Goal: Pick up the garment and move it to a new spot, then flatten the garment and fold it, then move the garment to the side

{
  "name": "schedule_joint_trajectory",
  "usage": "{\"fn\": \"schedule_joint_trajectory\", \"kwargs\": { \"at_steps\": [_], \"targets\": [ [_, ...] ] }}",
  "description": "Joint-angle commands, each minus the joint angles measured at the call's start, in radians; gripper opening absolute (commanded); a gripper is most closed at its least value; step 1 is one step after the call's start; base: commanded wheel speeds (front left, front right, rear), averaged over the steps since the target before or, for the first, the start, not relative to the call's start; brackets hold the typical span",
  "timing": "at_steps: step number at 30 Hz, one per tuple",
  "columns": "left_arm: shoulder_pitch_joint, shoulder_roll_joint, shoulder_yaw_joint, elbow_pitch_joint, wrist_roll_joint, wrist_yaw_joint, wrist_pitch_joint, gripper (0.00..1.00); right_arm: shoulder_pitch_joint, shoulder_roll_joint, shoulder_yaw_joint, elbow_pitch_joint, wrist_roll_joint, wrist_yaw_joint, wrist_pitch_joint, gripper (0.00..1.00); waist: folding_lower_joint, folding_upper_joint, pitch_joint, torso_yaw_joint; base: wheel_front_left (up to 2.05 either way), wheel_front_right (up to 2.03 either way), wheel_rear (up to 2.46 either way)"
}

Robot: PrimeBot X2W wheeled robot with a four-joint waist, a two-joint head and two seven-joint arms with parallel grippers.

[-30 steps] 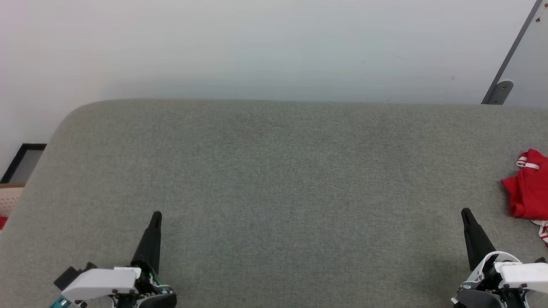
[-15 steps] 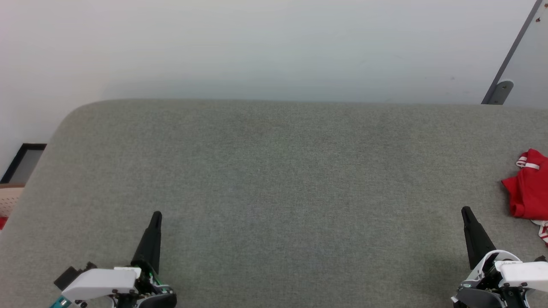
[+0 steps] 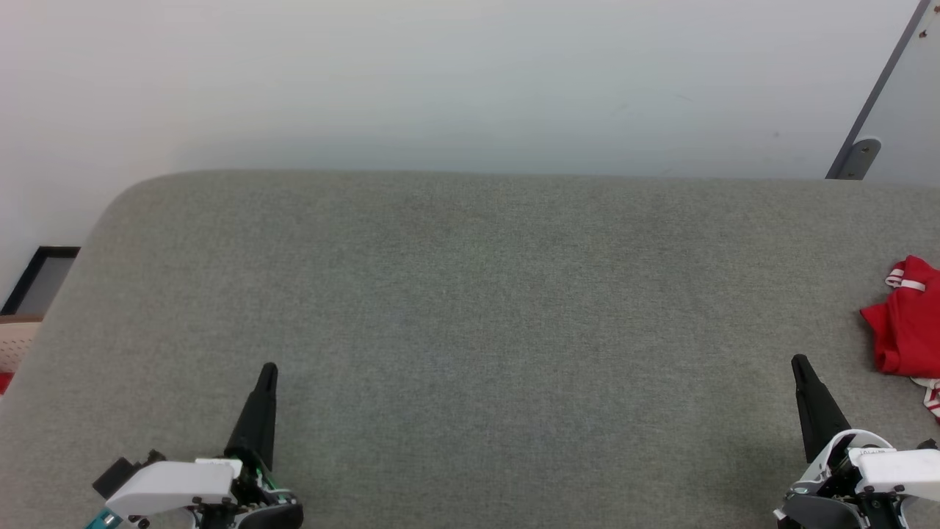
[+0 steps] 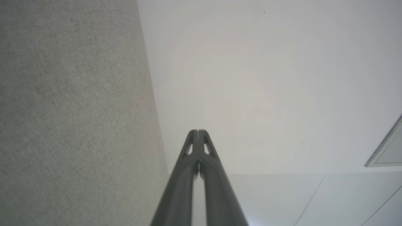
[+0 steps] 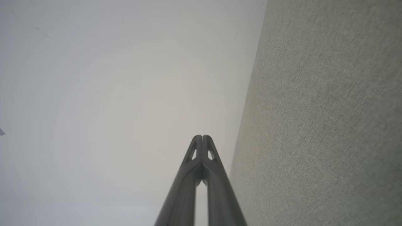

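Nothing's shifted in the last sec: L gripper & R gripper stay clenched, empty, near the bench front edge. The garment lies bunched at the bench's right edge, beyond R gripper, not flat or folded.

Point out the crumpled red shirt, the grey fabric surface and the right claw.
crumpled red shirt (image 3: 907,327), head view, on its red body.
grey fabric surface (image 3: 470,308), head view, on a bare middle patch.
right claw (image 3: 800,364), head view, at its closed dark fingertips.

Bare indoor room: grey fabric table, white wall.
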Motion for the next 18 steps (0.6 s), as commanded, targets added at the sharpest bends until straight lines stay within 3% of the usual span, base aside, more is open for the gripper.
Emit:
{"fn": "schedule_joint_trajectory", "kwargs": {
  "at_steps": [1, 18],
  "targets": [
    [-0.009, 0.0, 0.002, 0.001, -0.002, -0.005, 0.002, 0.0, -0.002, 0.003, 0.001, -0.002, 0.004, -0.001, 0.002, 0.0, -0.0001, -0.0001, 0.0, 0.0, 0.0, 0.0, 0.0],
    [-0.009, 0.0, 0.001, 0.001, -0.003, -0.005, 0.002, 0.0, -0.002, 0.003, 0.001, -0.002, 0.004, -0.001, 0.002, 0.0, -0.0001, -0.0001, 0.0, 0.0, 0.0, 0.0, 0.0]
  ]
}}
